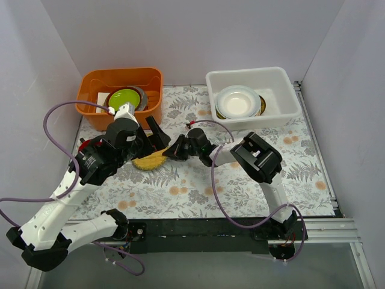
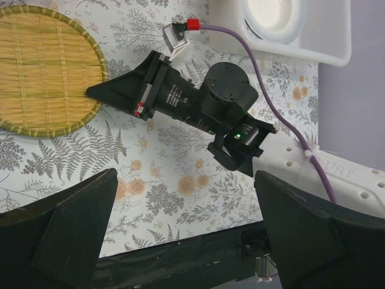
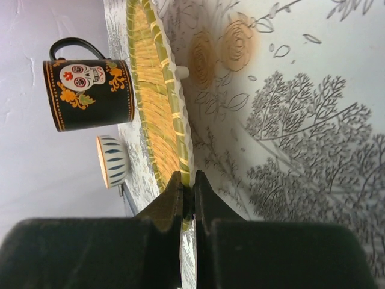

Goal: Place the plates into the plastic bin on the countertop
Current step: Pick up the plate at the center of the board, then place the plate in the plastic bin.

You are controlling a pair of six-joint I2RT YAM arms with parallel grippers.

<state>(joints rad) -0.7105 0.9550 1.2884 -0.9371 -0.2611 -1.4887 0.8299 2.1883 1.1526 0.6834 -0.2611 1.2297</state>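
Note:
The woven straw-yellow plate [image 1: 150,161] lies on the fern-print countertop [image 1: 252,186] left of centre. It also shows in the left wrist view [image 2: 42,66] and the right wrist view [image 3: 156,102]. My right gripper [image 1: 169,150] is shut on its right rim; its jaws pinch the rim edge [image 3: 187,188]. My left gripper [image 1: 155,133] hovers above the plate, open and empty, with its fingers [image 2: 72,223] wide apart. The translucent white plastic bin [image 1: 283,81] stands at the back right and holds a stack of plates, a white one [image 1: 239,102] on top.
An orange tub [image 1: 96,81] at the back left holds a lime-green plate [image 1: 123,98] on grey dishes. A black skull mug [image 3: 90,93] and a small striped bowl [image 3: 111,161] stand beyond the woven plate. The right arm [image 2: 228,102] lies across the countertop.

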